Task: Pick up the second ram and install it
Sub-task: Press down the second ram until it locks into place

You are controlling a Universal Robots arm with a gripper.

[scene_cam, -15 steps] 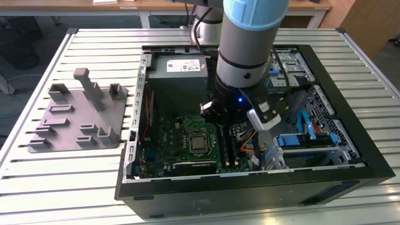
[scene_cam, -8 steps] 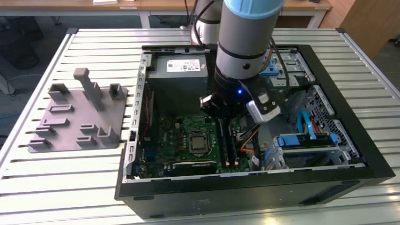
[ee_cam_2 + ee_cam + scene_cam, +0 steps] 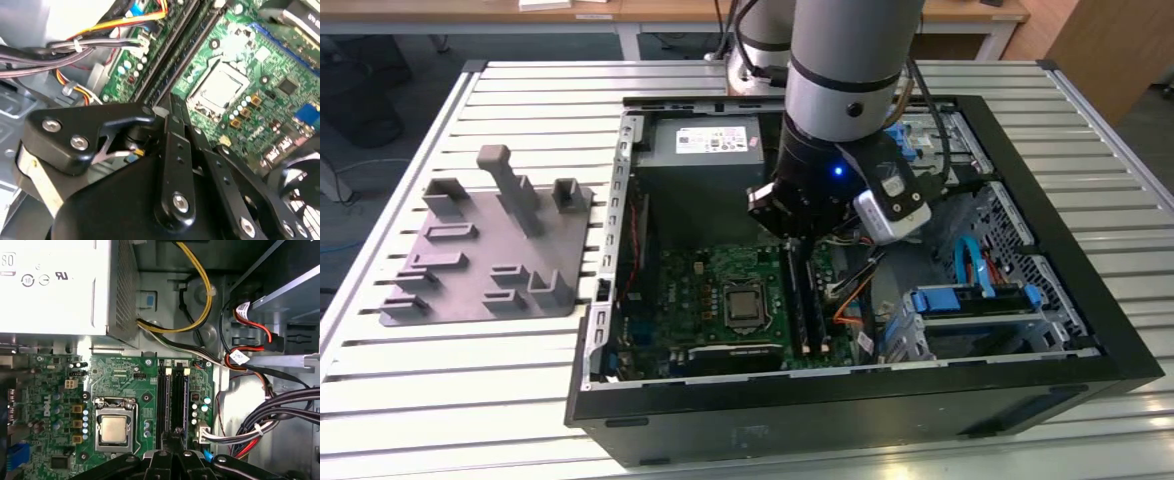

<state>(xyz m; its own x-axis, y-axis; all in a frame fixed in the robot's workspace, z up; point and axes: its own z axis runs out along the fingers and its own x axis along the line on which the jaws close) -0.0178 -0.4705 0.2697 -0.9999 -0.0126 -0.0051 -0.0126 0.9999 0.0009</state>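
Two slots (image 3: 172, 405) filled, my first wrist view; exterior view adds holder (image 3: 487, 245) at 9 o'clock. Arm vertical; gripper (image 3: 797, 238) opening: none.

Setup sits on a slatted metal table (image 3: 480, 390) with pale ribbed strips, a light wooden desk (image 3: 654, 12) with white legs running along the back, a brown wooden panel (image 3: 1107, 50) at the exterior view's right, and dark floor underneath.

Slatted white metal table (image 3: 480, 380), bearing a grey plastic holder (image 3: 487, 250) beside an open black computer case (image 3: 1067, 300).
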